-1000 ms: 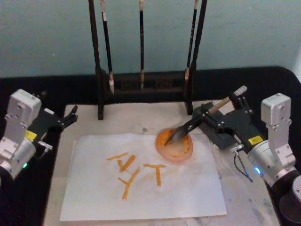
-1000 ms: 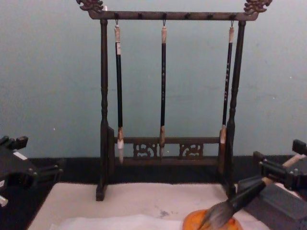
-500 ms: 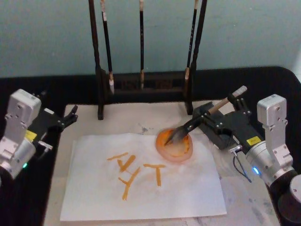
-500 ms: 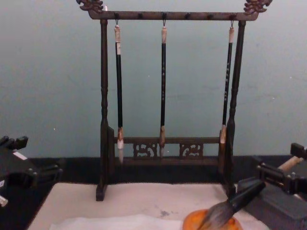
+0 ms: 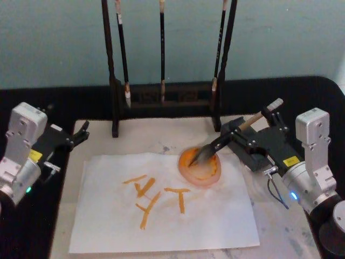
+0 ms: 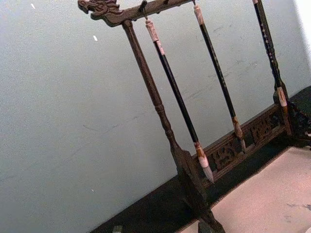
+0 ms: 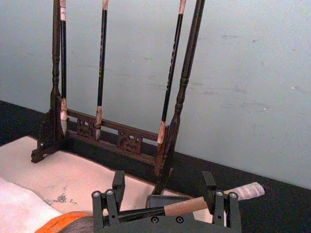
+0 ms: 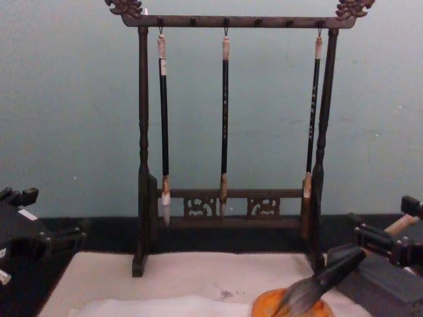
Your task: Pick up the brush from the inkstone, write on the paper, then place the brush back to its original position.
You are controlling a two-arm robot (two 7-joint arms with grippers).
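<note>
Little has shifted over the last second — the right hand (image 5: 243, 136) has edged a touch and settled, and the brush (image 5: 223, 141) lies much as it did, its dark tuft resting in the orange inkstone (image 5: 200, 166). The hand's fingers sit either side of the tan handle, but they are open and have let go. With orange strokes already on the paper (image 5: 161, 202), I judge the writing done and the return of the brush at its very end — only the retreat is left, if that.

The inkstone, a shallow round dish a little right of the desk's middle and overlapping the paper's far right corner, holds orange ink and the brush tip. Behind it, along the far edge, the wooden rack (image 8: 228, 211) carries three thin brushes (image 8: 225, 119) hanging from hooks. The left hand (image 5: 81, 132) rests idle at the left edge, fingers wide apart, holding nothing.
</note>
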